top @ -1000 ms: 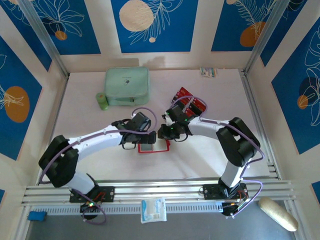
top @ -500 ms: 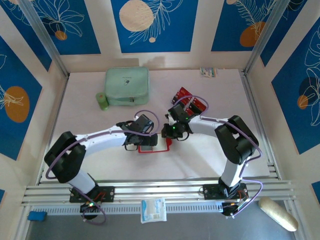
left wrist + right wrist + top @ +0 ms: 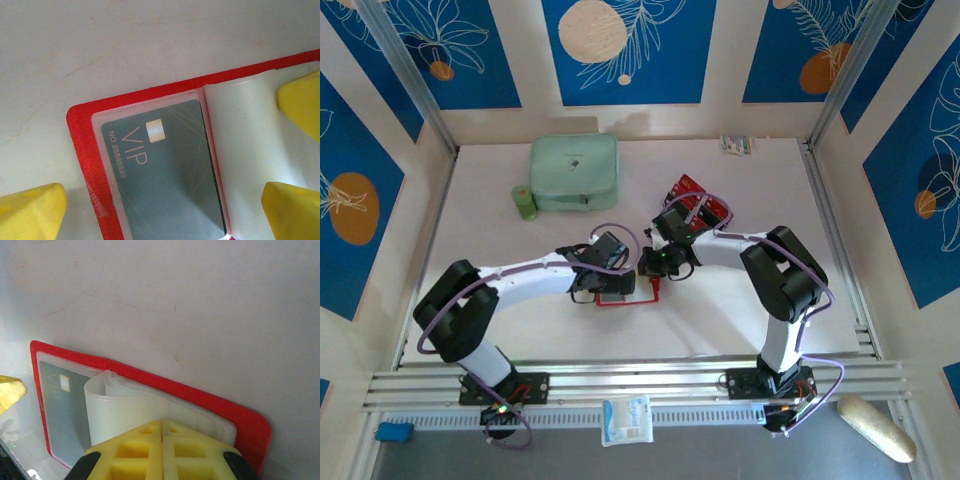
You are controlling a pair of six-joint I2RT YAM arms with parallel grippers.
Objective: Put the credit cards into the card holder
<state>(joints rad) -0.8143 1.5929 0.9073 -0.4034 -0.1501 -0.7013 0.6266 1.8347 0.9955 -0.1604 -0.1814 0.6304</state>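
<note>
Plainly the job is only partly done. One grey-green VIP card (image 3: 165, 185) already sits under a see-through pocket on the left page of the open card holder (image 3: 80, 150). The holder lies flat on the table (image 3: 520, 310) in the middle of the overhead frame, between the two wrists. The other credit cards (image 3: 713, 207), a red-and-black heap, lie above and to the right of the holder, near it but apart, so most of the loading looks to be left.

The left gripper (image 3: 161, 212) hangs spread wide over the holder, one yellow fingertip (image 3: 30, 212) at the lower left of its own view, holding nothing. The right gripper (image 3: 162, 440) is closed tight at the bottom centre of its view. It seems to pinch the near edge of the clear sleeves (image 3: 135, 407), which curl up off the red cover.

From overhead the waiting pile is plain, but the arms hide much of the holder. The left wrist view lets the card's lettering be read, and the right wrist view gives the lifted curl of the sleeves.
</note>
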